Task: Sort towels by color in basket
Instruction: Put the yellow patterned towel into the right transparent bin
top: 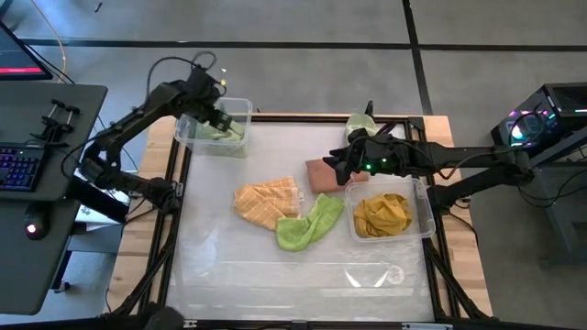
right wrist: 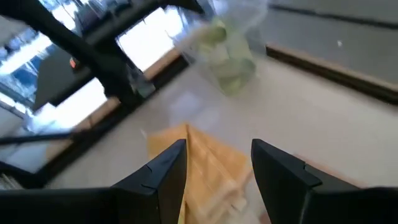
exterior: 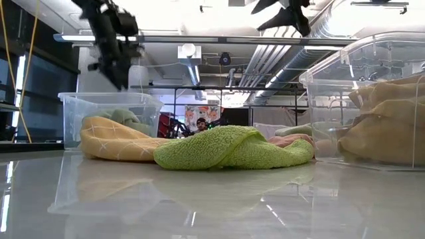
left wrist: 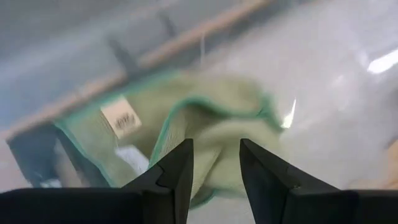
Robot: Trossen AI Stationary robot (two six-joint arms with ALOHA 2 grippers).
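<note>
My left gripper (top: 217, 115) (left wrist: 216, 162) hangs open above the clear bin (top: 240, 108) at the table's far left. Pale green towels (left wrist: 205, 118) lie in that bin, and the gripper touches none of them. My right gripper (top: 337, 165) (right wrist: 219, 162) is open and raised over the table's middle, above the left end of a salmon pink towel (top: 321, 174). A peach-yellow waffle towel (top: 266, 202) and a lime green towel (top: 307, 223) lie flat on the table. Mustard yellow towels (top: 381, 215) fill the right bin (top: 424, 197).
Another pale green cloth (top: 360, 122) lies at the table's far edge behind the right arm. Light glints on the tabletop near the front right. Bare tabletop spreads along the near side. A desk with a keyboard (top: 18, 170) stands left of the table.
</note>
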